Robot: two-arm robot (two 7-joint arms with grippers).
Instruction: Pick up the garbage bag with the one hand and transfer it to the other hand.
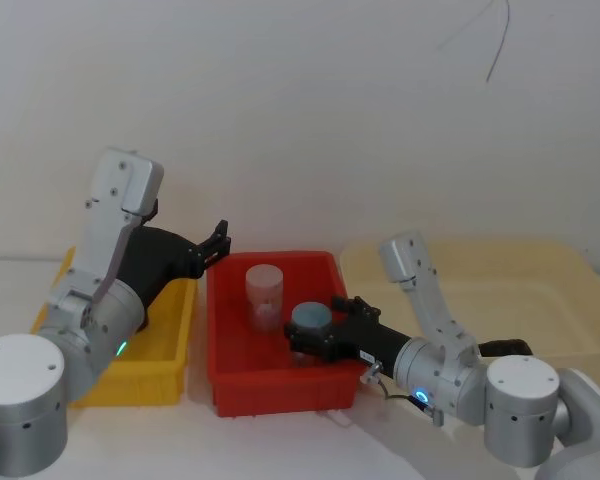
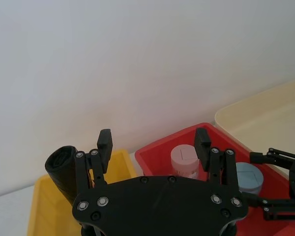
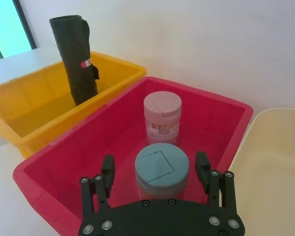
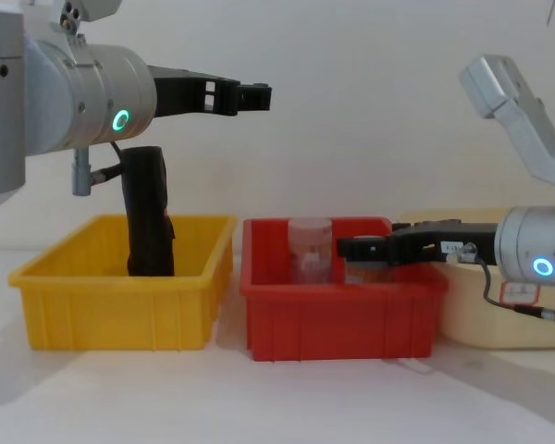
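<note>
The left gripper hangs open and empty, fingers spread, above the gap between the yellow bin and the red bin, higher than the top of the garbage bag. The right gripper is low inside the red bin, open, its fingers flanking the blue-lidded jar without a visible clamp on it; the pink-lidded jar stands just behind. The garbage bag stands near upright in the yellow bin, leaning slightly, ungrasped. By judgement, the step in hand is the right gripper's grasp of the blue-lidded jar. Procedure for the bag: draw the left gripper back over the yellow bin, align the open fingers across the roll's width, descend to the upper half, and close firmly, since crinkled film may compress and slip. Lift vertically to clear the bin wall before moving toward the right gripper, which should first withdraw from the jars. Limits of view: the bag's base is hidden behind the bin wall in the chest view, the left arm covers the bag in the head view, and contact between the bag and the bin wall cannot be determined.
</note>
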